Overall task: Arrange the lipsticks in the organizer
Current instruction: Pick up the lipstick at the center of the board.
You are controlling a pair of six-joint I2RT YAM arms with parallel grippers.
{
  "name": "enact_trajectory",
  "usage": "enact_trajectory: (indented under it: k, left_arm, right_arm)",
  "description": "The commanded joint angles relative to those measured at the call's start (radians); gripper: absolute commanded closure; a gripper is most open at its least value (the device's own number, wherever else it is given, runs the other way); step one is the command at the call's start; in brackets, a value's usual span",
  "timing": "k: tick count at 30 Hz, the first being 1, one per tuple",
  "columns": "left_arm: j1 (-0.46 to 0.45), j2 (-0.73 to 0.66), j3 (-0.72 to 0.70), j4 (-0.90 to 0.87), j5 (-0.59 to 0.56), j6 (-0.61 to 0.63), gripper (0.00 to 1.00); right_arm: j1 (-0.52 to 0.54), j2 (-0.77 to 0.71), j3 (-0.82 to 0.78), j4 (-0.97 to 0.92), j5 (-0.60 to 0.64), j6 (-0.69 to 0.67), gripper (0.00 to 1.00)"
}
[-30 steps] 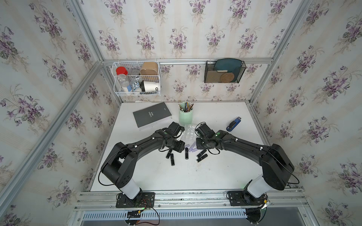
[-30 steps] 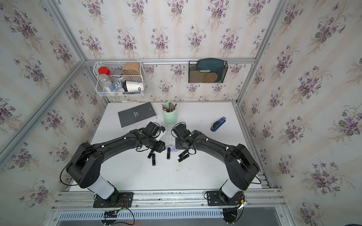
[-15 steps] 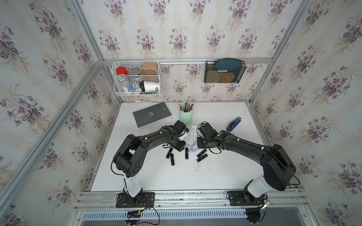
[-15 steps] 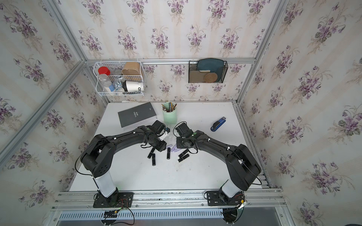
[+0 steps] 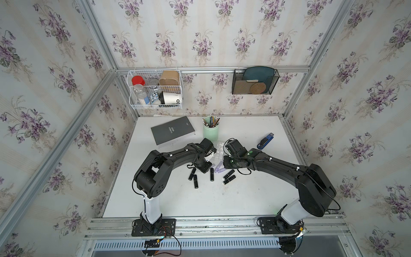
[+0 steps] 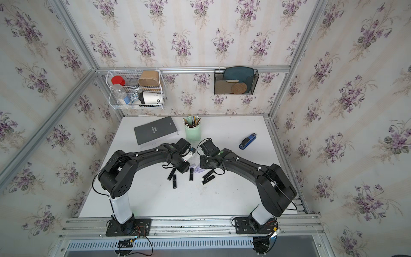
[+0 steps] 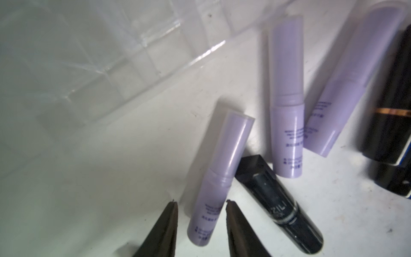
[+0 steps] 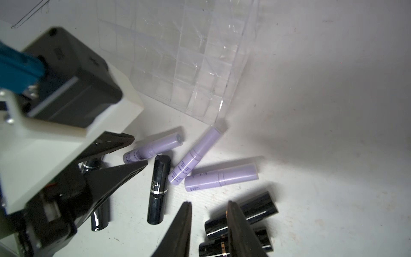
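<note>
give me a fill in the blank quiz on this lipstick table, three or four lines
___ pale lilac plastic lipstick tubes lie on the white table.
Every cell of the clear plastic grid organizer is ___.
The left gripper straddles a tube coloured ___.
The glossy black lipstick tubes number ___.
Missing: three; empty; lilac; five.

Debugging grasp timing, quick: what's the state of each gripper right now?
Left gripper: open, jaws straddling a lilac lipstick, not clamped.
Right gripper: open narrowly, nothing held, close to a black lipstick.
</note>
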Motion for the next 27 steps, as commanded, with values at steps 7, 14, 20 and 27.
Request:
enact_trajectory:
  k: [7,14,20,27]
  left_arm:
    - [-0.032,0.046,-0.005,-0.018,-0.039,0.014,0.65]
    - [-0.034,0.015,0.007,-0.049,-0.053,0.009,0.81]
    - [-0.033,-0.178,-0.01,-0.086,-0.024,-0.026,0.86]
    - [-0.032,-0.379,-0.121,0.042,0.089,-0.101,0.87]
  right_arm:
    - [-0.001,-0.008,0.003,0.02,-0.013,0.005,0.68]
    - [-0.001,-0.009,0.007,0.035,-0.054,0.023,0.68]
    - [-0.046,-0.055,0.017,0.077,-0.228,0.1,0.65]
    - [-0.129,-0.098,0.041,0.194,-0.446,0.258,0.55]
